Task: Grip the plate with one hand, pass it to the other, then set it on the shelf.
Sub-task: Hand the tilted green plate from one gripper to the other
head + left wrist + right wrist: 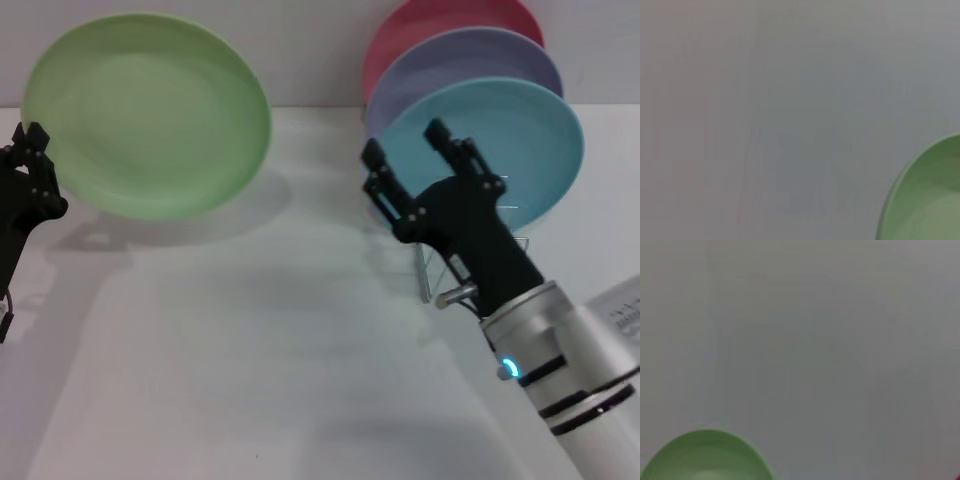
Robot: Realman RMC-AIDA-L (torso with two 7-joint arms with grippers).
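Round, shallow, matte light green plate (150, 115) held up tilted above the white counter (250, 350), left gripper (35, 165) pinching its edge, right gripper (410, 165) spread beside the silver wire shelf (440, 270) holding a sky-blue plate (520, 150).
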